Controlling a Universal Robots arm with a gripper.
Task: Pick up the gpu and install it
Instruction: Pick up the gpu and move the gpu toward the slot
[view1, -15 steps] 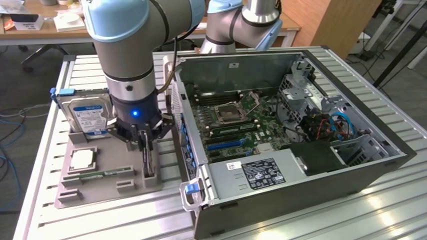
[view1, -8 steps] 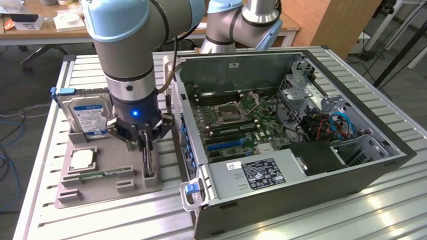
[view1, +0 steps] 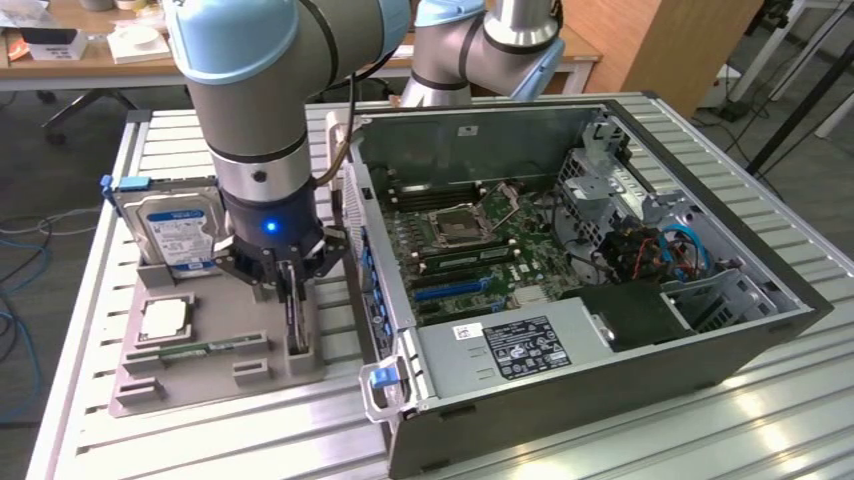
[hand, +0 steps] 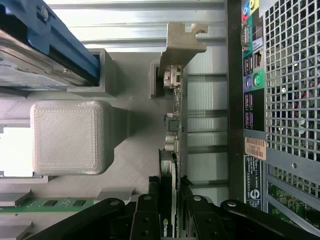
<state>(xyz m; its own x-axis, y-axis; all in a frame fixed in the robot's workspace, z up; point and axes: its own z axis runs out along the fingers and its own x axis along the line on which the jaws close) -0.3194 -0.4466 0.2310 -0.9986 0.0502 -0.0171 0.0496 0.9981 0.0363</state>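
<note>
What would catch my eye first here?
The big grey-and-blue robot arm dominates, its gripper shut on the gpu, a slim card standing edge-on in a grey tray. On the exterior view's right lies an open computer case, motherboard exposed. A blue-labelled hard drive stands in the tray too.

On the desk (view1: 761, 420), the tray (view1: 174, 380) sits lower left. The gpu (view1: 298, 320) stands along its right edge, beside the computer case (view1: 601, 330) at right.
</note>
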